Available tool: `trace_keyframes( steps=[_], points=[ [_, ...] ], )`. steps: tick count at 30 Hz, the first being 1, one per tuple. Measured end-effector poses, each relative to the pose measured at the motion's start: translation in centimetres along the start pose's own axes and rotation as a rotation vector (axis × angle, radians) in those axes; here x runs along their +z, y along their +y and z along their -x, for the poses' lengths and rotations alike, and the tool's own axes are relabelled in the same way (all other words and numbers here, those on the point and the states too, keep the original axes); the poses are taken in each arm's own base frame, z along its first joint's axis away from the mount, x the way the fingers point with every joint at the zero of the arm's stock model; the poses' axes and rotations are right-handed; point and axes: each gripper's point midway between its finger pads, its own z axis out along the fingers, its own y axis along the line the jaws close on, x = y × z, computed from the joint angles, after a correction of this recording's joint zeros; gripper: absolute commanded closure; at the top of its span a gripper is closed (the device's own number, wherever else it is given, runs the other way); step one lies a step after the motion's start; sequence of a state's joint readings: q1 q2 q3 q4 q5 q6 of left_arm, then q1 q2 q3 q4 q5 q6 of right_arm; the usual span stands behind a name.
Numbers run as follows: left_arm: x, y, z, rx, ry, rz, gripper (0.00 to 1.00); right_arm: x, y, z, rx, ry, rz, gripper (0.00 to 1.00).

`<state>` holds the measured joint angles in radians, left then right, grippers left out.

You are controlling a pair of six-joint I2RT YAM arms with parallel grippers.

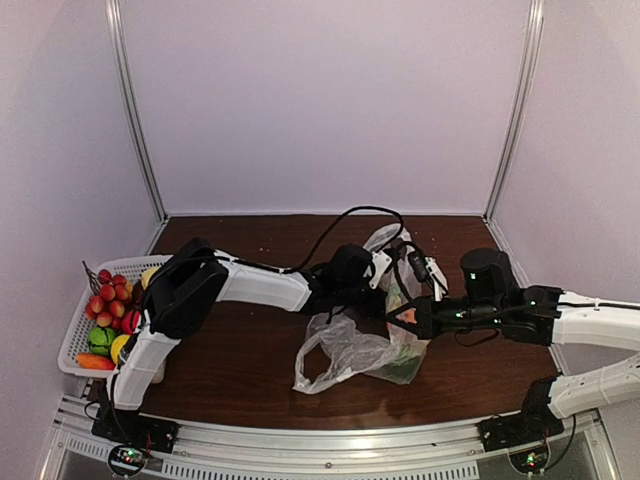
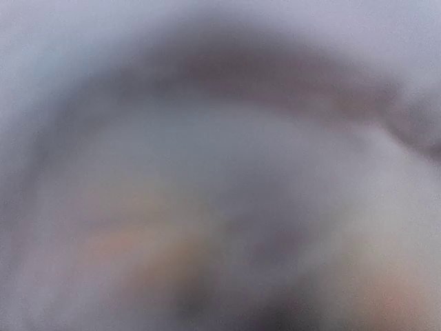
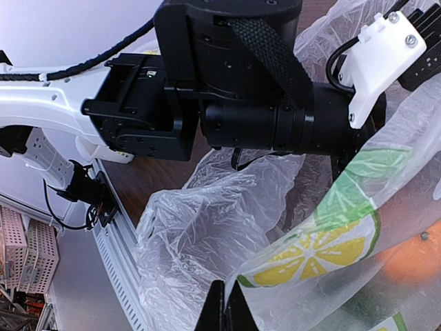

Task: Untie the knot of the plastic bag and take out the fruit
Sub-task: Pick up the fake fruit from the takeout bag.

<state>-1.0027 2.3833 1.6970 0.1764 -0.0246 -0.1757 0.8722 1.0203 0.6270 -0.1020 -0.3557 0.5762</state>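
The clear plastic bag [image 1: 345, 350] lies crumpled mid-table, its mouth lifted toward the arms. My right gripper [image 3: 229, 310] is shut on a thin edge of the plastic bag [image 3: 207, 234], beside a printed lemon-slice panel [image 3: 324, 252]. An orange fruit [image 3: 417, 255] shows through the plastic, and something green [image 1: 400, 365] sits low in the bag. My left gripper [image 1: 395, 272] reaches into the bag's top from the left. Its fingers are hidden by plastic, and the left wrist view is only a grey blur. The knot is out of view.
A white slotted basket [image 1: 72, 345] stands at the table's left edge. It holds red fruit [image 1: 110, 295], a green one [image 1: 100, 338] and yellow and orange pieces. The left arm's black cable [image 1: 340, 222] loops over the bag. A slotted metal rail [image 1: 330, 455] runs along the near edge.
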Motion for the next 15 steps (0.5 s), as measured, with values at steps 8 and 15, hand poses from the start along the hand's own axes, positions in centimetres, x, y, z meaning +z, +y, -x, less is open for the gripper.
trace_keyframes(
  steps=[8,15],
  points=[
    [0.2,1.3,-0.6,-0.036,0.018,0.059,0.82,-0.5,-0.4,0.3,0.006,-0.029,-0.023,1.00],
    [-0.3,1.4,-0.3,-0.037,0.011,0.060,0.99,-1.3,-0.9,0.8,0.021,-0.070,-0.056,1.00]
  ],
)
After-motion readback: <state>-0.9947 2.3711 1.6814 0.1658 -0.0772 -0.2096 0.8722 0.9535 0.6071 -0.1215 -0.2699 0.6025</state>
